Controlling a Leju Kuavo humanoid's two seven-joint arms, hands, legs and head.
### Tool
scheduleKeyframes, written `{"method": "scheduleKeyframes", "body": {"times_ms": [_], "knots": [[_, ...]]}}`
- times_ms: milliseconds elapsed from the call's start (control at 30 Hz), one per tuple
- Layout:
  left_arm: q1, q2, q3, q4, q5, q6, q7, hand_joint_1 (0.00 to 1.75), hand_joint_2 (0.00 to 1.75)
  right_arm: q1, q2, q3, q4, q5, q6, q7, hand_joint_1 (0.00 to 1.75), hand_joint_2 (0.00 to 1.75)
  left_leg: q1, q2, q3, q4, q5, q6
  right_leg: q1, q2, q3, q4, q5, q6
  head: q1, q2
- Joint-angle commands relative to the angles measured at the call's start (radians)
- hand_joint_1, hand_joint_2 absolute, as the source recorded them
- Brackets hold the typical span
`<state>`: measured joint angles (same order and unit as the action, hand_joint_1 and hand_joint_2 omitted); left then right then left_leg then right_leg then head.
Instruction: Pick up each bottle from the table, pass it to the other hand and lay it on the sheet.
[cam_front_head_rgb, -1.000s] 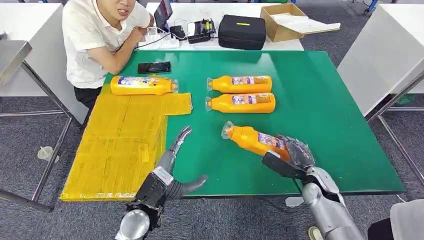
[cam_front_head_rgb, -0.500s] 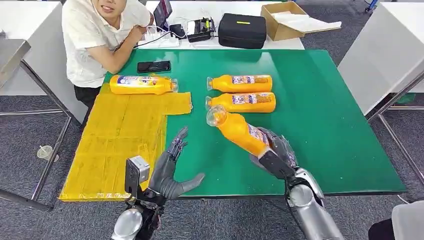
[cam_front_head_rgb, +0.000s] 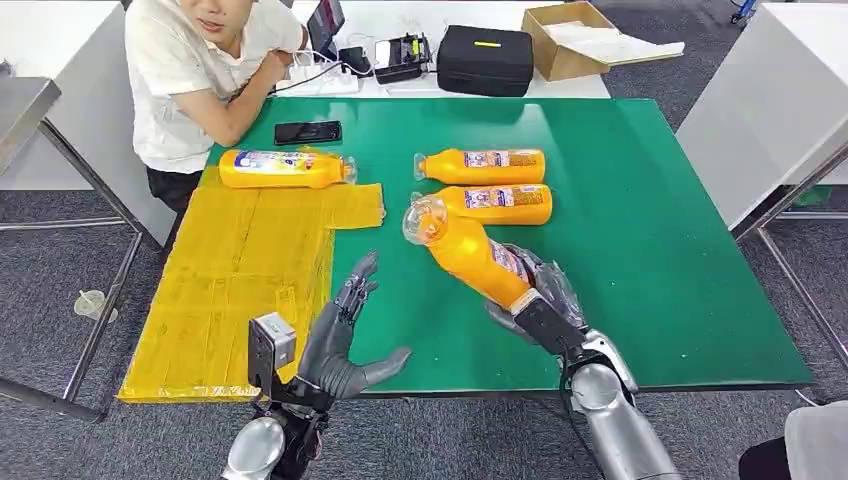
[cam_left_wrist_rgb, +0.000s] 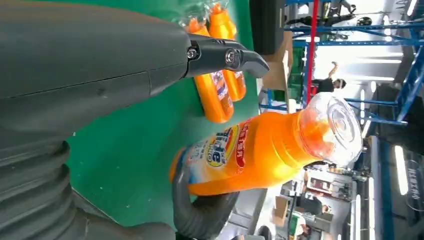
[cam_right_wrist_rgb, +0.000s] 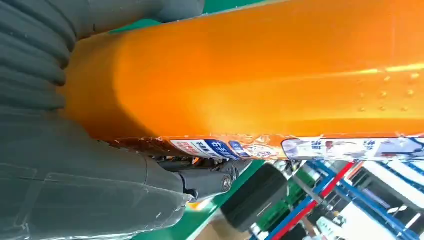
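My right hand (cam_front_head_rgb: 540, 300) grips the base of an orange bottle (cam_front_head_rgb: 468, 252), lifted off the green table (cam_front_head_rgb: 640, 230) and tilted, clear cap up and to the left. The same bottle (cam_left_wrist_rgb: 260, 150) and its orange body (cam_right_wrist_rgb: 260, 70) fill the wrist views. My left hand (cam_front_head_rgb: 335, 335) stands open near the table's front edge, palm toward the bottle, a short gap from it. Two more orange bottles (cam_front_head_rgb: 482, 166) (cam_front_head_rgb: 495, 204) lie side by side mid-table. A fourth bottle (cam_front_head_rgb: 285, 169) lies at the far end of the yellow sheet (cam_front_head_rgb: 240, 290).
A person in a white shirt (cam_front_head_rgb: 195, 70) leans on the table's far left corner beside a black phone (cam_front_head_rgb: 308, 133). Behind the table are a black case (cam_front_head_rgb: 485, 62), a cardboard box (cam_front_head_rgb: 575, 40) and cables. The table's right half is bare green.
My right hand lifted the bottle off the table, tilted its cap upward and carried it left toward my left hand. My left hand turned its palm toward the bottle.
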<state>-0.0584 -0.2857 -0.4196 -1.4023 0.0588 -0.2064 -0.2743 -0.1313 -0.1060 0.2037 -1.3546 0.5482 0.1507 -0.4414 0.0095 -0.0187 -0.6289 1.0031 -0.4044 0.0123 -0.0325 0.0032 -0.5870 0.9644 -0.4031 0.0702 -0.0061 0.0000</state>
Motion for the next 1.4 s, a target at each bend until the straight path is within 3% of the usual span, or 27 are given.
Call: {"method": "scheduleKeyframes", "body": {"times_ms": [33, 233, 767, 1400], "knots": [[-0.031, -0.023, -0.053, 0.050, 0.020, -0.008, -0.015, 0.00, 1.75, -0.088, 0.012, 0.123, 0.110, -0.025, 0.046, -0.002, 1.75, 1.75, 0.001, 0.006, 0.005, 0.002, -0.004, 0.000, 0.002, 0.004, 0.004, 0.001, -0.002, -0.006, 0.000, 0.000], [-0.087, -0.044, -0.038, 0.133, 0.089, -0.007, -0.001, 0.00, 1.75, -0.156, 0.074, 0.248, 0.157, -0.033, 0.049, -0.028, 1.75, 1.75, 0.001, 0.004, 0.002, 0.000, -0.001, 0.000, 0.001, 0.003, 0.001, 0.000, 0.000, -0.003, 0.000, 0.000], [-0.162, -0.063, 0.022, 0.183, 0.306, -0.007, -0.029, 0.00, 1.75, -0.177, 0.124, 0.396, 0.141, -0.049, 0.046, -0.038, 1.75, 1.75, 0.001, 0.004, 0.001, 0.002, -0.001, 0.000, 0.002, 0.001, 0.000, 0.001, -0.001, -0.004, 0.000, 0.000], [-0.176, -0.063, 0.011, 0.155, 0.292, 0.042, -0.063, 0.00, 1.75, -0.178, 0.128, 0.449, 0.166, -0.054, 0.040, -0.041, 1.75, 1.75, 0.001, 0.002, 0.000, 0.002, -0.001, 0.000, 0.002, -0.001, -0.001, 0.001, -0.002, -0.004, 0.000, 0.000]]}}
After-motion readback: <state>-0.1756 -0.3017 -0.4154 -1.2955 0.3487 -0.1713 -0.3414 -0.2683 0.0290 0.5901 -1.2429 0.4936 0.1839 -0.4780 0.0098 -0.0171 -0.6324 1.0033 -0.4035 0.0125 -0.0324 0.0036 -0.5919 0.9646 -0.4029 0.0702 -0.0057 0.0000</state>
